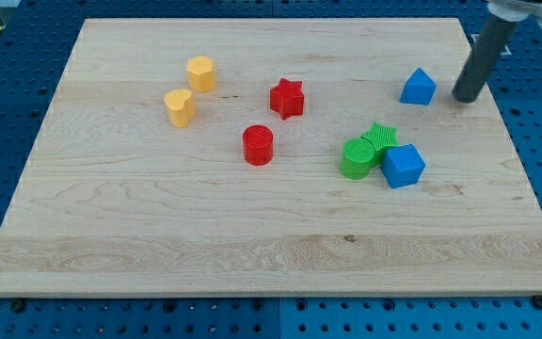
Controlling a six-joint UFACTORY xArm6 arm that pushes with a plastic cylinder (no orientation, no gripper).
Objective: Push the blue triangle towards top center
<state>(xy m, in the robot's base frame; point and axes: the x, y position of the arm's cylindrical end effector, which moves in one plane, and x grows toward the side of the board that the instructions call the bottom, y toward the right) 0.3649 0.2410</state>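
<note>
The blue triangle (419, 87) lies on the wooden board (158, 217) at the view's upper right. My tip (465, 98) stands just to the view's right of it, a short gap apart, near the board's right edge. The rod rises from the tip up and to the right, out of the view's top.
A blue cube (403, 166), a green star (379, 137) and a green cylinder (356, 158) cluster below the triangle. A red star (287, 98) and a red cylinder (258, 145) sit at centre. A yellow hexagon (200, 72) and a yellow heart (179, 107) sit at upper left.
</note>
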